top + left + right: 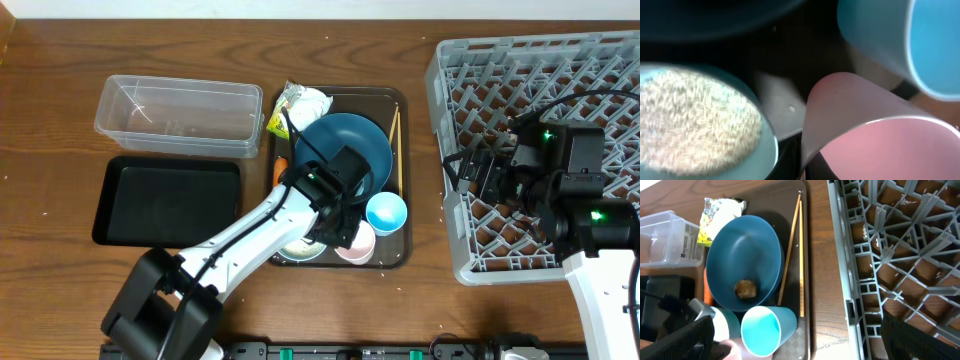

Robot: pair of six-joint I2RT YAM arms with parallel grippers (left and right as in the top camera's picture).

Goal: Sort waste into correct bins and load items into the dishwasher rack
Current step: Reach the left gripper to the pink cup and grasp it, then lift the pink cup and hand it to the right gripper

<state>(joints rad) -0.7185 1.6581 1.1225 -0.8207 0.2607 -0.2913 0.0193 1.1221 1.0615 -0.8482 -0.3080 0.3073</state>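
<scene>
Left claw (346, 232) sits low at the robot-side edge of the dark-blue bowl (345, 140), against the pink cup (880, 145). It is shut, but whether it grips anything cannot be determined. Right claw (468, 180) is spread wide and empty, right of the bowl over the rack (600, 60). A brown food lump (745, 288) lies inside the bowl. The light-blue cup (386, 212) stands at the bowl's near right. The chopsticks (395, 140) lie along its right side, and the wrapper (298, 103) at its far left. Rice (695, 120) fills the white bowl (298, 252) at its near left.
</scene>
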